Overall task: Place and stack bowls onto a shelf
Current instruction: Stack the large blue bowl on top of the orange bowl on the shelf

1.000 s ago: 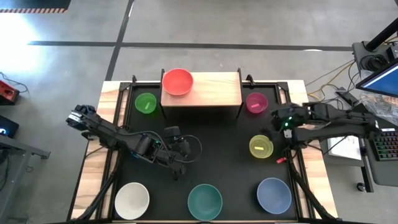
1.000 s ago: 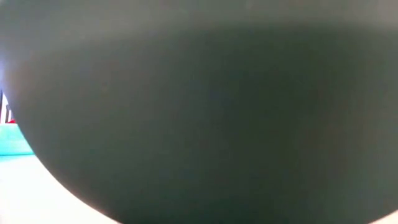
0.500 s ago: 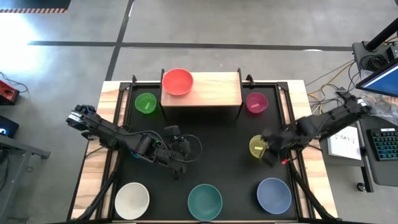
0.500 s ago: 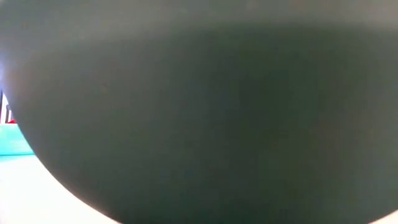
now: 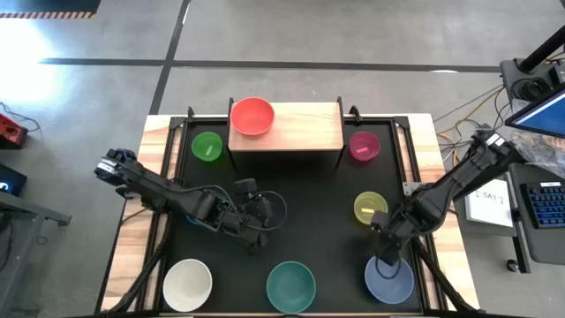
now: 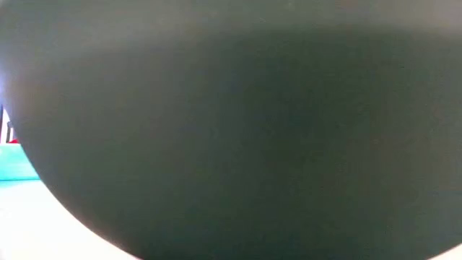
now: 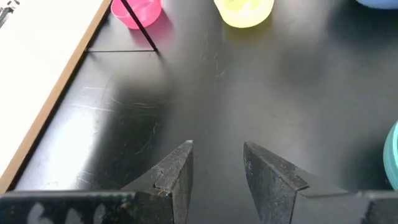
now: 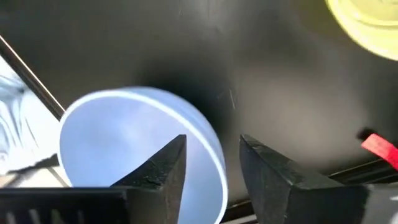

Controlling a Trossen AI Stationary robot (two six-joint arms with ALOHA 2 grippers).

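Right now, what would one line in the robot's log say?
shelf: red bowl only | right fingers: open, over slate blue bowl rim | left fingers: open, empty, waiting mid-table

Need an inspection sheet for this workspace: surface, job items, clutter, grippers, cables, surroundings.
Surface: black tabletop on a wood frame, scratched.
Job's things: red bowl on the shelf; green bowl, pink bowl, yellow bowl, cream bowl, teal bowl, slate blue bowl on the tabletop.
Clutter: small red object at the table edge.
Grippers: left gripper open, empty, over bare tabletop; right gripper open, astride the slate blue bowl's rim.
Cables: loose cables on the floor, right side.
Surroundings: concrete floor; keyboard; low view blocked.
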